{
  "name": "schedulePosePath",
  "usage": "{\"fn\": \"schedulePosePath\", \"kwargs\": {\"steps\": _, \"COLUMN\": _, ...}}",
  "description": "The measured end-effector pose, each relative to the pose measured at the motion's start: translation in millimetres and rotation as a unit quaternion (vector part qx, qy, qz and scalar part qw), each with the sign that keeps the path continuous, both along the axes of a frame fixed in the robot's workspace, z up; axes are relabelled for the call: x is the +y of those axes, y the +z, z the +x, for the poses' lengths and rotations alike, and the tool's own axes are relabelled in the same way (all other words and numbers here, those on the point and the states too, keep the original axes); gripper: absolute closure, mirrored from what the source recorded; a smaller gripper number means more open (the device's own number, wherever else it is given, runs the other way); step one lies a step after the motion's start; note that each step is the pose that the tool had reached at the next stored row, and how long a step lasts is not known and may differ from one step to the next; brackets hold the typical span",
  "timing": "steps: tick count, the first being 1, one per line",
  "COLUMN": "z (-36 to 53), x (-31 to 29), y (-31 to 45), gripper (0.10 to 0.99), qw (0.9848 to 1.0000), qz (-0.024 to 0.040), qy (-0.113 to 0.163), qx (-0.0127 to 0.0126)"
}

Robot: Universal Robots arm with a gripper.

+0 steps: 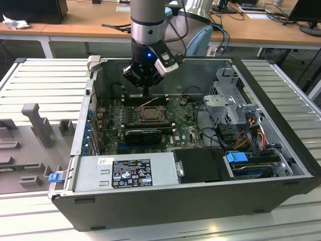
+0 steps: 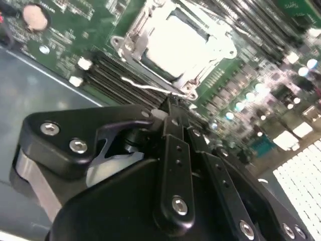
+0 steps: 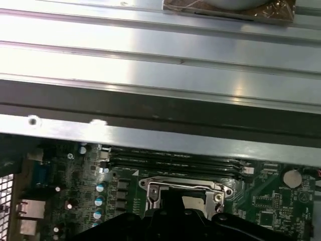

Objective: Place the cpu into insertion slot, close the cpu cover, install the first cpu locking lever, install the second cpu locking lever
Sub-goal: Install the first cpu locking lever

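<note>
My gripper [image 1: 146,92] hangs inside the open computer case, just behind the insertion slot [image 1: 149,115] on the green motherboard [image 1: 188,131]. In the second wrist view the fingers [image 2: 172,131] are pressed together, and the gripper [image 2: 169,106] has nothing visible between them. Its tip sits close to a thin wire locking lever [image 2: 146,87] that stands raised, slanting away from the socket's corner over the memory slots. The cpu cover [image 2: 134,39] lies down over the socket, and the pale cpu [image 2: 175,41] shows through its window. The first wrist view shows the socket [image 3: 183,193] partly hidden behind the gripper body.
Long black memory slots [image 3: 173,163] run beside the socket. A black heatsink block [image 1: 143,134] sits in front of it, a power supply [image 1: 125,173] along the case front, and drive cages with cables [image 1: 241,125] on the exterior view's right. The case walls [image 1: 85,120] hem in the work area.
</note>
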State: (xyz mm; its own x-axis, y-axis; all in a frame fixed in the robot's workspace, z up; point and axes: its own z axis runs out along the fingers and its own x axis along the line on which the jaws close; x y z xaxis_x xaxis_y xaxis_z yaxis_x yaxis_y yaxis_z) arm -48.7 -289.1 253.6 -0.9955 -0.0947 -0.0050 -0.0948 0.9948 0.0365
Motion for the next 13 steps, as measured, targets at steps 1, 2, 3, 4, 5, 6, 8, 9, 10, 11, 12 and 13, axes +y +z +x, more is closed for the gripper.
{"fn": "schedulePosePath", "kwargs": {"steps": 1, "z": 1.5, "x": 0.1, "y": -0.5, "gripper": 0.980, "qw": 1.0000, "qz": 0.0066, "qy": -0.001, "qx": 0.0001}}
{"fn": "schedulePosePath", "kwargs": {"steps": 2, "z": 2.1, "x": 0.1, "y": -1.2, "gripper": 0.980, "qw": 0.9999, "qz": 0.0100, "qy": -0.003, "qx": 0.0000}}
{"fn": "schedulePosePath", "kwargs": {"steps": 3, "z": 2.9, "x": 0.2, "y": -2.6, "gripper": 0.980, "qw": 0.9999, "qz": 0.0121, "qy": -0.006, "qx": -0.0001}}
{"fn": "schedulePosePath", "kwargs": {"steps": 4, "z": 3.0, "x": 0.2, "y": -4.3, "gripper": 0.980, "qw": 0.9999, "qz": 0.0123, "qy": -0.007, "qx": -0.0001}}
{"fn": "schedulePosePath", "kwargs": {"steps": 5, "z": 3.0, "x": 0.2, "y": -6.7, "gripper": 0.980, "qw": 0.9999, "qz": 0.0123, "qy": -0.007, "qx": 0.0000}}
{"fn": "schedulePosePath", "kwargs": {"steps": 6, "z": 3.1, "x": 0.4, "y": -8.5, "gripper": 0.980, "qw": 0.9999, "qz": 0.0122, "qy": -0.007, "qx": 0.0000}}
{"fn": "schedulePosePath", "kwargs": {"steps": 8, "z": 3.2, "x": 1.0, "y": -12.5, "gripper": 0.980, "qw": 0.9999, "qz": 0.0123, "qy": -0.008, "qx": 0.0000}}
{"fn": "schedulePosePath", "kwargs": {"steps": 9, "z": 3.3, "x": 1.5, "y": -14.5, "gripper": 0.980, "qw": 0.9999, "qz": 0.0123, "qy": -0.007, "qx": 0.0000}}
{"fn": "schedulePosePath", "kwargs": {"steps": 10, "z": 3.6, "x": 1.9, "y": -16.3, "gripper": 0.980, "qw": 0.9999, "qz": 0.0123, "qy": -0.007, "qx": 0.0000}}
{"fn": "schedulePosePath", "kwargs": {"steps": 11, "z": 4.4, "x": 2.1, "y": -17.7, "gripper": 0.980, "qw": 0.9999, "qz": 0.0134, "qy": -0.007, "qx": 0.0000}}
{"fn": "schedulePosePath", "kwargs": {"steps": 12, "z": 4.7, "x": 2.0, "y": -17.9, "gripper": 0.980, "qw": 0.9998, "qz": 0.0163, "qy": -0.007, "qx": 0.0001}}
{"fn": "schedulePosePath", "kwargs": {"steps": 13, "z": 5.8, "x": 2.2, "y": -19.1, "gripper": 0.980, "qw": 0.9997, "qz": 0.0223, "qy": -0.007, "qx": 0.0000}}
